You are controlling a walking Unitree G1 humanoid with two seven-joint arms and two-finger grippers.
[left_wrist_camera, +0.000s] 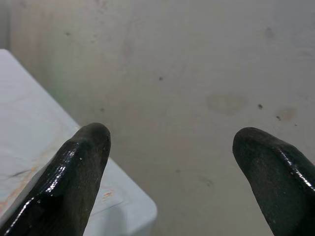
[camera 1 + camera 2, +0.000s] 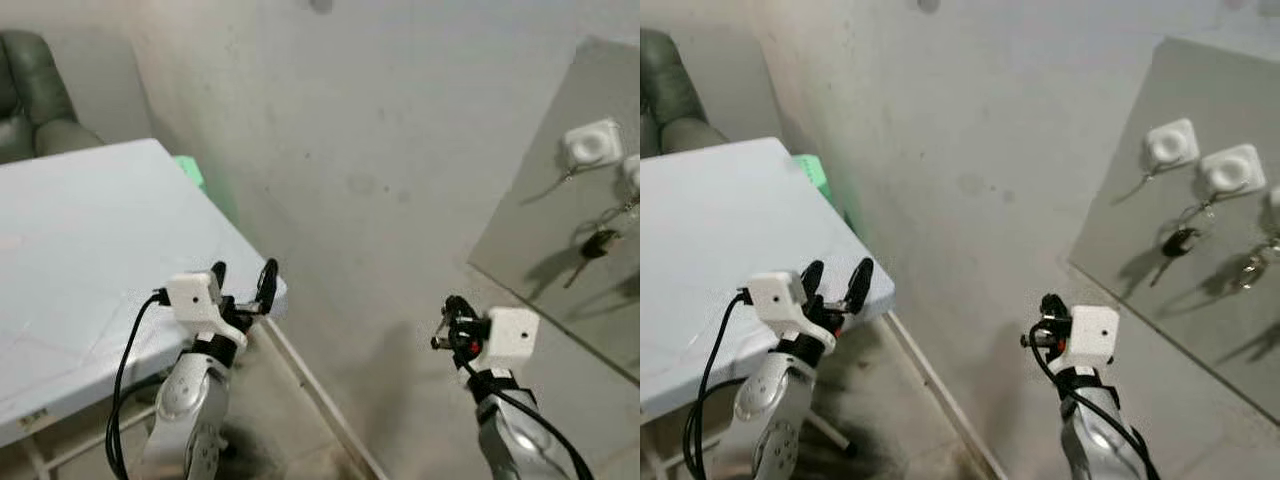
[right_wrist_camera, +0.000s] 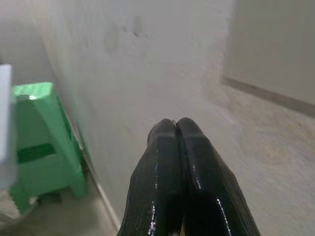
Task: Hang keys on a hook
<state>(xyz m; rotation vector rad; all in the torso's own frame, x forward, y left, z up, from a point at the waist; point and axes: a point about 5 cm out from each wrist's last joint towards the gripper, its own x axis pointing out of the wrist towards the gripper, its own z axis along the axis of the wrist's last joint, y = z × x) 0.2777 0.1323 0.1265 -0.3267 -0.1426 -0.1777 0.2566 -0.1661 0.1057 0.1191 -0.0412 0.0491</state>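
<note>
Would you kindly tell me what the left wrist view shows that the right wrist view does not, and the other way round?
Left wrist view alone: the left gripper, fingers spread wide, with the corner of the white table just past them. Right wrist view alone: the right gripper, fingers pressed together with nothing seen between them, and a green stool at the foot of the wall. Shared: the stained grey wall that both grippers face.

Bare white table (image 2: 90,240) beside wall (image 2: 380,150)
</note>
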